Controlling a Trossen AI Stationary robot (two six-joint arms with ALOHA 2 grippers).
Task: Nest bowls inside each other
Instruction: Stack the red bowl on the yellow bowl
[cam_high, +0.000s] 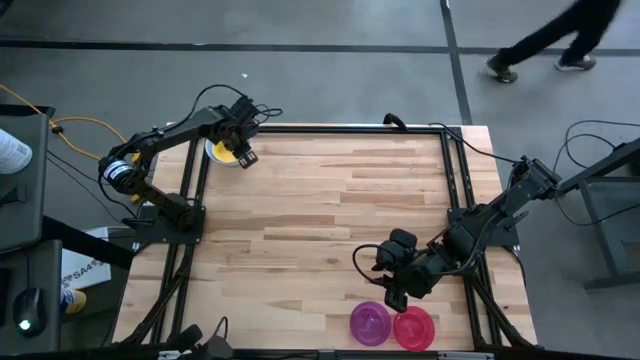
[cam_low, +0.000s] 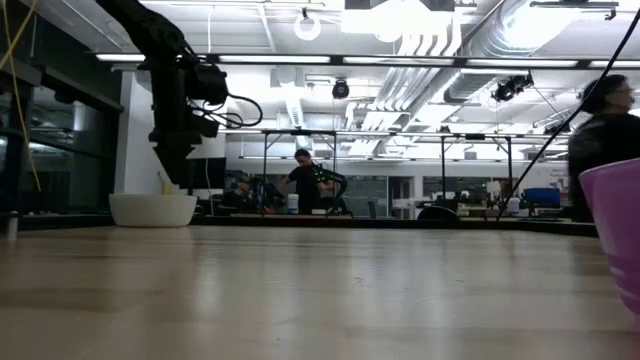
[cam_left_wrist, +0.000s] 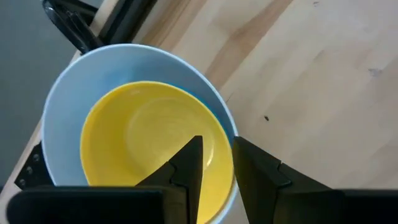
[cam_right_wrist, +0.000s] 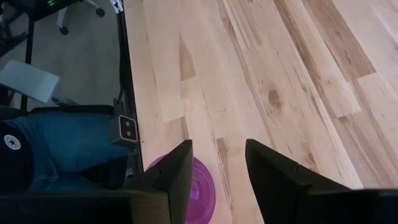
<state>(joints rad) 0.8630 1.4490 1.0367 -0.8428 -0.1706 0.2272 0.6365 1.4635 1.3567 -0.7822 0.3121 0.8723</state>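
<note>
At the table's far left corner a yellow bowl sits nested in a pale bowl, which looks white in the low view. A sliver of blue rim shows between them. The stack rests on the table by its base. My left gripper hangs just above the stack's rim, pointing down, open, fingers on either side of the rim line and clear of it. A purple bowl and a red bowl stand side by side at the near edge. My right gripper hovers open just beyond them.
Black frame rails run along the table's left and right sides and its far edge. The wide wooden middle lies between the two bowl groups. A person walks past beyond the far right corner; a person's leg shows beside the near edge.
</note>
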